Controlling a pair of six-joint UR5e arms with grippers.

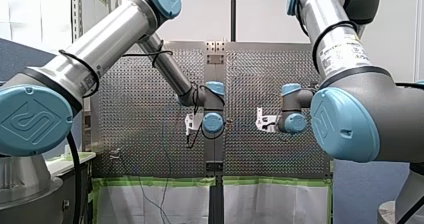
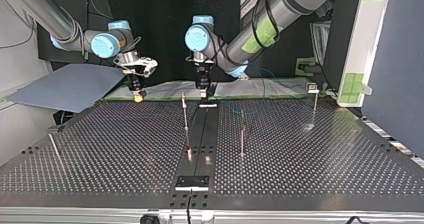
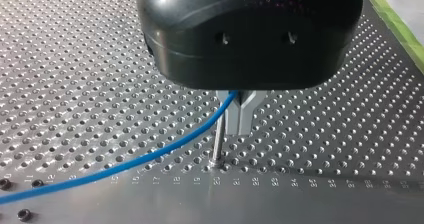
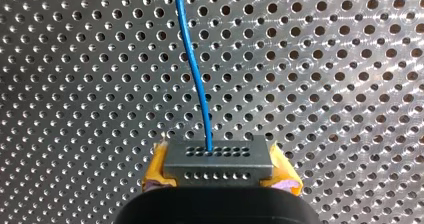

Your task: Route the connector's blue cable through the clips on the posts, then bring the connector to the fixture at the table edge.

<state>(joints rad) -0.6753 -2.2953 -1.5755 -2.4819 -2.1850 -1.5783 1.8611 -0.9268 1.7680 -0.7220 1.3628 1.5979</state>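
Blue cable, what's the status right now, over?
Right end effector shut on grey rectangular connector. Left end effector pinching thin blue cable beside slim metal post. No obstruction seen.

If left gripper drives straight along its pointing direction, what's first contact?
Likely the perforated table directly under the left gripper, shut on the blue cable, just beside the post; gap unclear.

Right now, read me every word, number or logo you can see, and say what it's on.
Table: row of engraved two-digit numbers, including 17, 18, 19, 20, 21.
White label on my right arm: print too small to read.
Blue joint cap: embossed logo, no readable letters.
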